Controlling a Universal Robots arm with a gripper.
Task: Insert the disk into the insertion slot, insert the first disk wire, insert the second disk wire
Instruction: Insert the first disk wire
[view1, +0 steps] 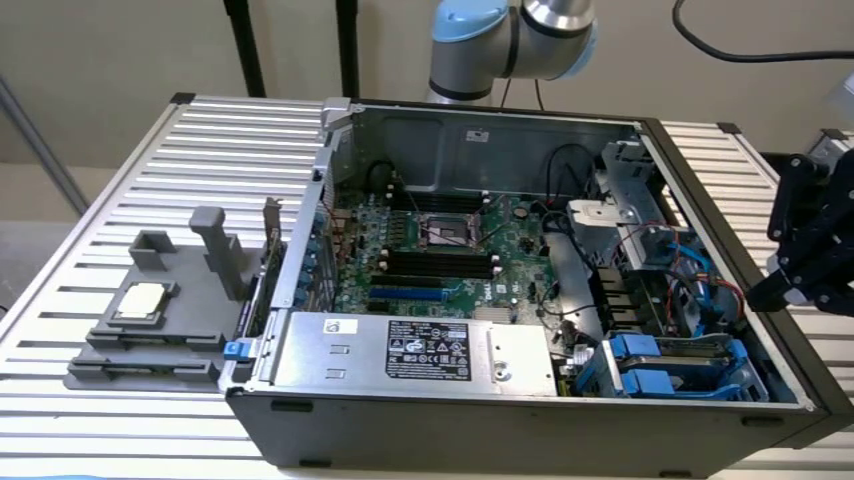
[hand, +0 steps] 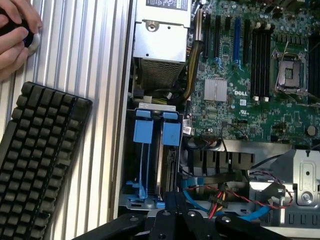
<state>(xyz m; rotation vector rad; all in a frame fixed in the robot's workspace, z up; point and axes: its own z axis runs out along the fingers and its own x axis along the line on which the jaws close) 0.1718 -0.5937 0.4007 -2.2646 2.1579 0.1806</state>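
The disk (hand: 162, 170), grey metal in blue plastic, sits in the sheet-metal insertion slot (hand: 152, 106); beside it we see the gripper (hand: 176, 200), fingers closed

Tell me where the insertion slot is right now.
In the exterior view's lower right, inside the open computer case, the insertion slot sits beside the labelled silver box.
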